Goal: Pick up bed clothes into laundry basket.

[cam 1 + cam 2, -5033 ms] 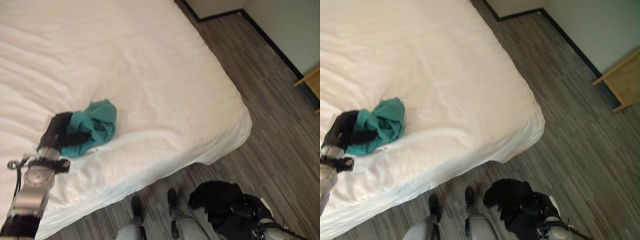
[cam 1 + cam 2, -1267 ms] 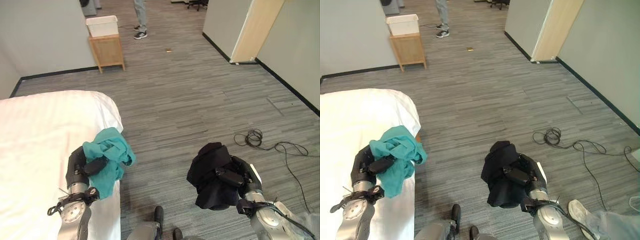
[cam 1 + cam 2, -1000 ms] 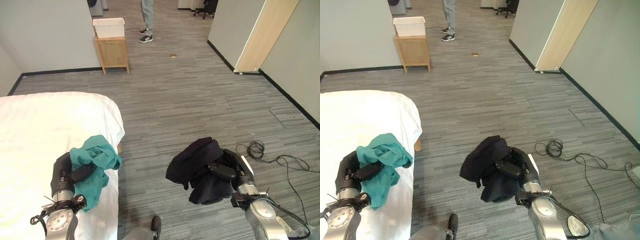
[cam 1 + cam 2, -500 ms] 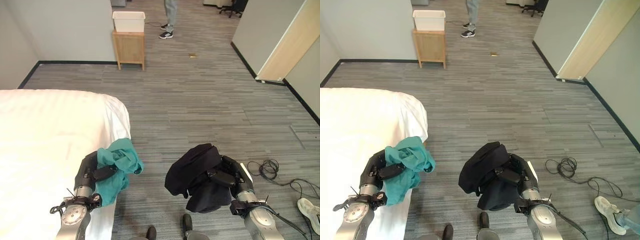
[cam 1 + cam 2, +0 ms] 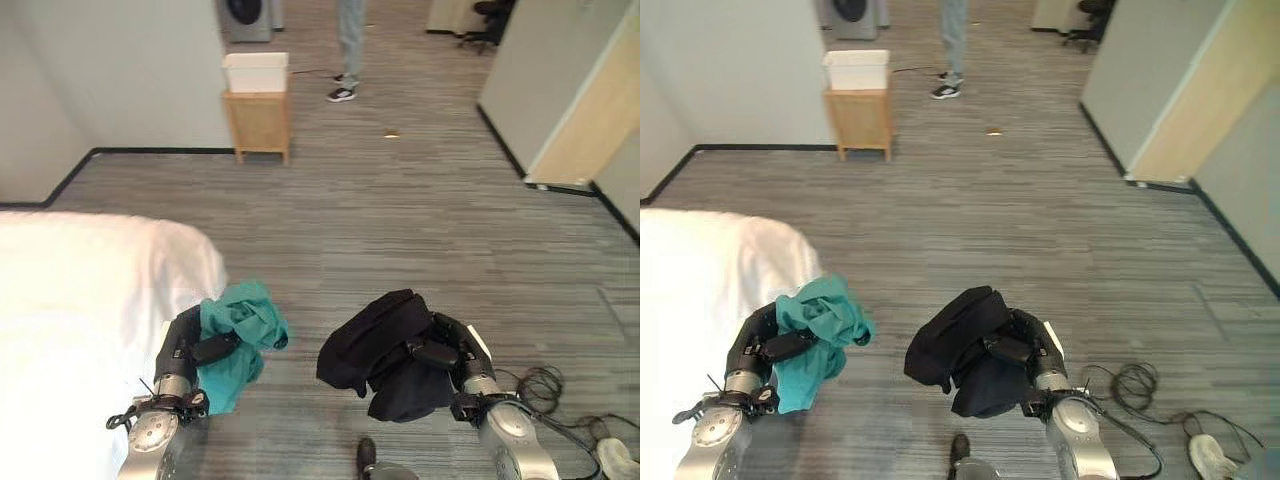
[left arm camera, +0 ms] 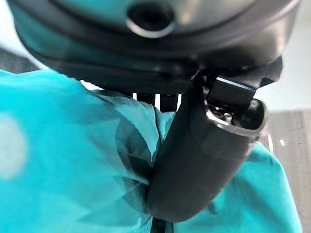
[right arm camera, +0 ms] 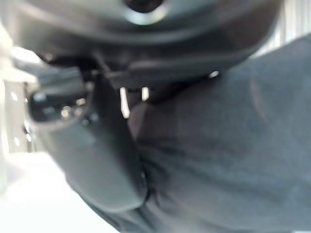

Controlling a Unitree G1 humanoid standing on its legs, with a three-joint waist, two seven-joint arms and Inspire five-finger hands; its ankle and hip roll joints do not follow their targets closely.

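The teal garment (image 5: 236,335) was bunched in the left hand (image 5: 182,352), whose fingers (image 5: 213,346) and thumb (image 6: 204,155) were curled round the cloth; it hung just off the corner of the bed (image 5: 80,320), above the floor (image 5: 400,210). The black garment (image 5: 385,355) was clutched in the right hand (image 5: 452,358), with the thumb (image 7: 97,150) pressed into the dark fabric, and was held over the floor, well apart from the bed. No legible writing was visible on either garment. The bed carried a white sheet. The floor was grey striped carpet. A white bin (image 5: 255,72) stood on a small wooden cabinet (image 5: 258,122) against the far wall. A person's legs (image 5: 348,45) stood beyond it.
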